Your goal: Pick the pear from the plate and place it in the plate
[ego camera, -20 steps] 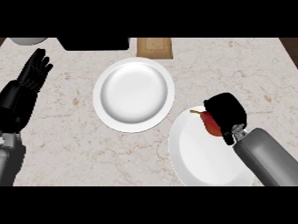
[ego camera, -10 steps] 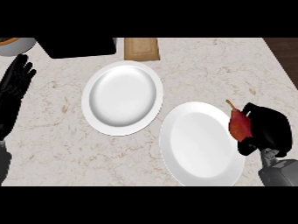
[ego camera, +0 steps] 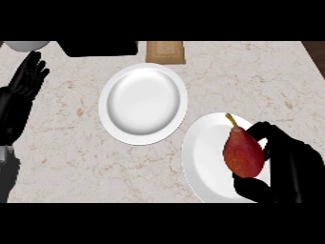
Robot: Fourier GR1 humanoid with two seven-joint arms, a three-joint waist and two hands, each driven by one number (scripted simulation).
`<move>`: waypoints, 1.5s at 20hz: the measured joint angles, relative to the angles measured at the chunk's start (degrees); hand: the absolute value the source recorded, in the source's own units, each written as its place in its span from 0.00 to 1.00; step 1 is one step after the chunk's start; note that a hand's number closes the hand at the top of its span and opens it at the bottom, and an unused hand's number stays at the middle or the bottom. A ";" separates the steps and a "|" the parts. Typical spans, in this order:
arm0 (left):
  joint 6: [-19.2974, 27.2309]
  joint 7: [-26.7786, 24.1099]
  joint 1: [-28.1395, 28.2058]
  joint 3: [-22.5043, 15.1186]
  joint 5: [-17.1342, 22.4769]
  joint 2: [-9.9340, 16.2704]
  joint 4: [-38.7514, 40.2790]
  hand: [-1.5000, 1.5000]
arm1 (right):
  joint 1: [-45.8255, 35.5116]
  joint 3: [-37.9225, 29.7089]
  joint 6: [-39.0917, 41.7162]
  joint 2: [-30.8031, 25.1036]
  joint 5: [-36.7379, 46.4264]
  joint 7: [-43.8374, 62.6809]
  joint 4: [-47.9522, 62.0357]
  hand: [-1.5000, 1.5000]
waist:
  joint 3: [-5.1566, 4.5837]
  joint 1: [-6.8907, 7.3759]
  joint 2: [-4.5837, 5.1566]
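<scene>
Two plates sit on the tabletop. Left hand [ego camera: 20,93] rests open, fingers up, left of the far plate [ego camera: 144,103]. Right hand [ego camera: 286,164] curls round the pear [ego camera: 243,153], over the near plate [ego camera: 203,162]; pear upright, stem pointing away.

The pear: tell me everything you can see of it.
The pear is red with a smooth, slightly mottled skin and a thin yellowish stem pointing up and left in the head view. It stands lengthwise, stem end away from the robot, over the right part of the near plate. The right hand curls round its right side and base. Whether it touches the plate cannot be told.
</scene>
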 measured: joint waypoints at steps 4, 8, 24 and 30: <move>-1.02 -0.75 -0.69 0.00 0.18 -0.42 0.73 0.50 | -5.18 3.63 2.73 5.16 1.93 3.01 -2.67 1.00 | 0.00 1.33 0.36; -1.49 -2.12 -0.46 -0.33 -0.79 -1.36 1.51 0.50 | -13.44 4.13 4.95 9.85 1.88 4.87 1.31 1.00 | 0.01 2.04 0.58; -1.83 0.30 -2.99 -1.05 -2.11 -3.35 0.60 0.50 | -43.70 2.42 -16.39 12.85 -13.61 6.54 44.76 1.00 | 0.04 3.88 0.98; -1.57 0.42 -3.18 -1.85 -3.01 -4.33 0.06 0.50 | -51.77 2.51 -24.71 12.95 -19.05 2.46 65.00 1.00 | 0.04 4.84 1.31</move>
